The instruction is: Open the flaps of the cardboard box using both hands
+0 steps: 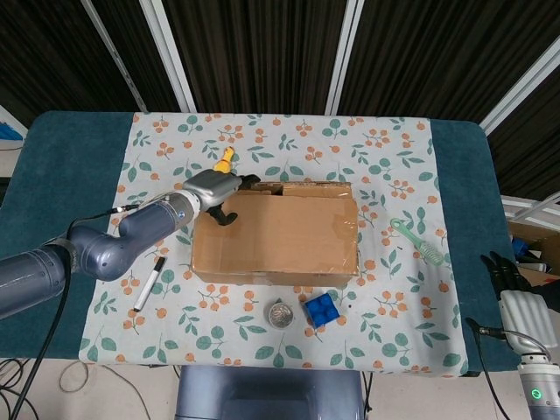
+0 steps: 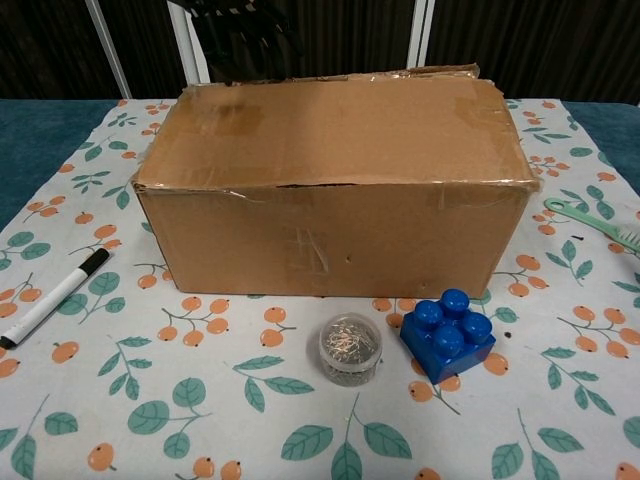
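Left hand (image 1: 219, 188) hovered just above the far left corner of the mostly closed cardboard box (image 1: 276, 234), fingers spread over its top, gripping nothing. Right hand (image 1: 507, 278) hung well apart beyond the desk (image 1: 61, 166), holding nothing.

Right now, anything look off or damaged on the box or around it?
The cardboard box is worn: its top back edge is ragged and torn near the right corner, and tape on the top is wrinkled. The flaps are mostly closed. The left hand is at the back left corner. Nothing spilled; the small jar stands upright.
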